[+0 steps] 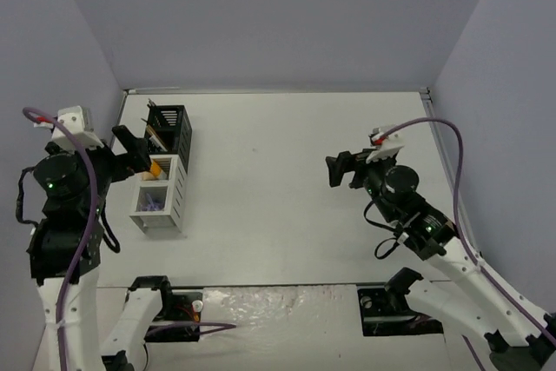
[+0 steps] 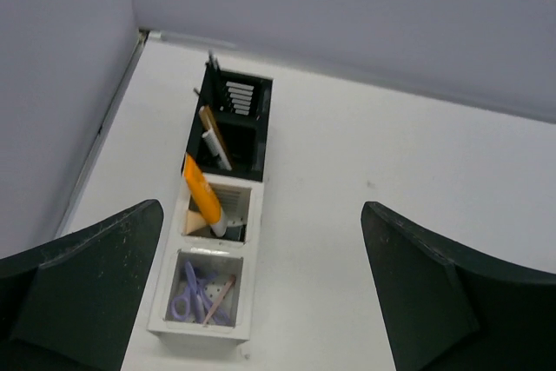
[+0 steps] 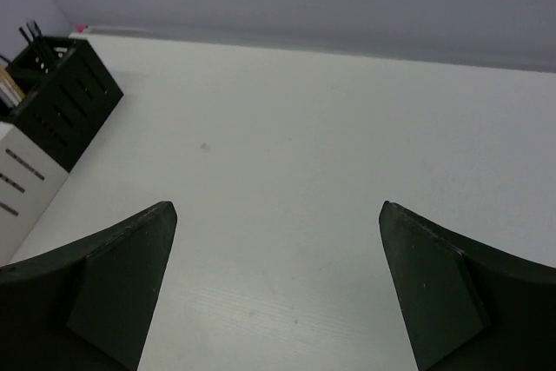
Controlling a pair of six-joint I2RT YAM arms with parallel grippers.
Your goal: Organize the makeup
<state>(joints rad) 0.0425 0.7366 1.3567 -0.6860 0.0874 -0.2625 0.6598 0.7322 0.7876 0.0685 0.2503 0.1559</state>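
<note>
Smooth, matt white table (image 1: 287,171) with a faint grain, like painted wood. Flat, matt lavender-grey walls (image 1: 278,15) at left, right and far sides. Hard plastic slotted rack (image 2: 259,132) at far left: far half matt black, near half satin white. Glossy orange tube (image 2: 198,188) ending in a smooth white cap (image 2: 217,226). Shiny purple plastic looped tool (image 2: 186,294). Dark, matt plastic on left gripper (image 2: 261,206) and right gripper (image 3: 278,206), finely rough, with pale scuffs along the edges. Wrinkled, glossy sheet (image 1: 278,308) at near edge.
</note>
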